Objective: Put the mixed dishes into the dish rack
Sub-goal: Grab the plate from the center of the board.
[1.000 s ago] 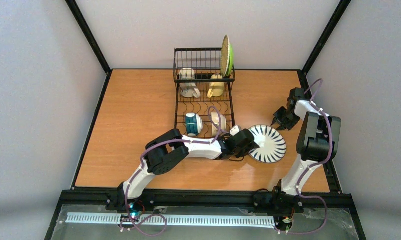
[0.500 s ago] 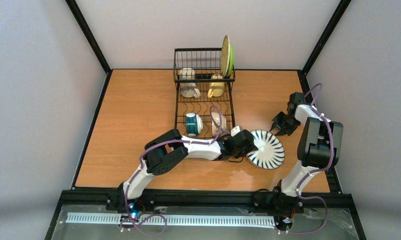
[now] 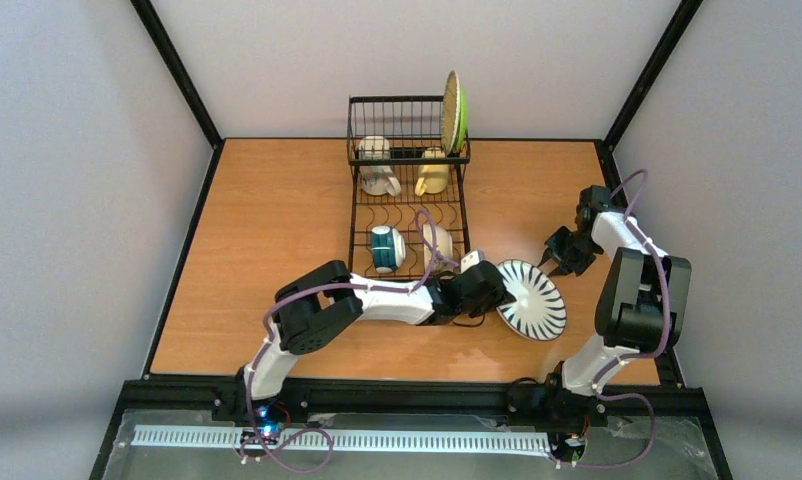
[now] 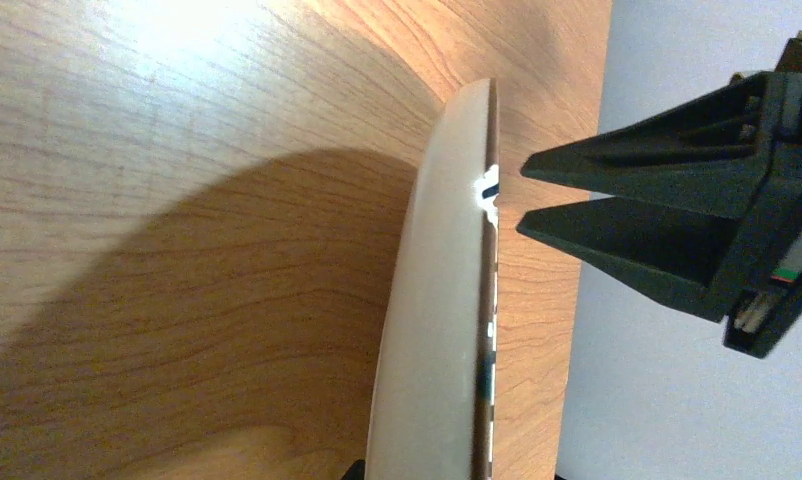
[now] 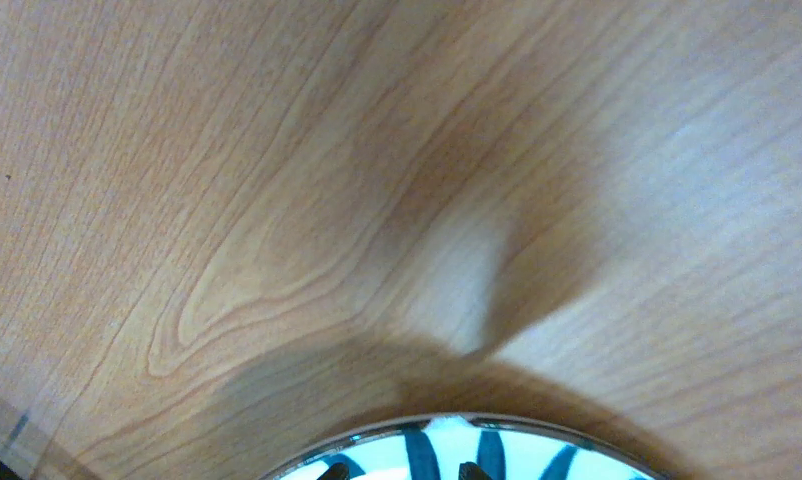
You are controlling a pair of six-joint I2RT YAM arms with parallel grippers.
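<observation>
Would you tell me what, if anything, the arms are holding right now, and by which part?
The left gripper holds the striped plate by its left rim, tilted up on edge. The right gripper is open beside the opposite rim, holding nothing.

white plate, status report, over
Left gripper clamped on white plate rim, plate tilted up off table. Right gripper open, tips just short of opposite rim. Dish rack close alongside.
</observation>
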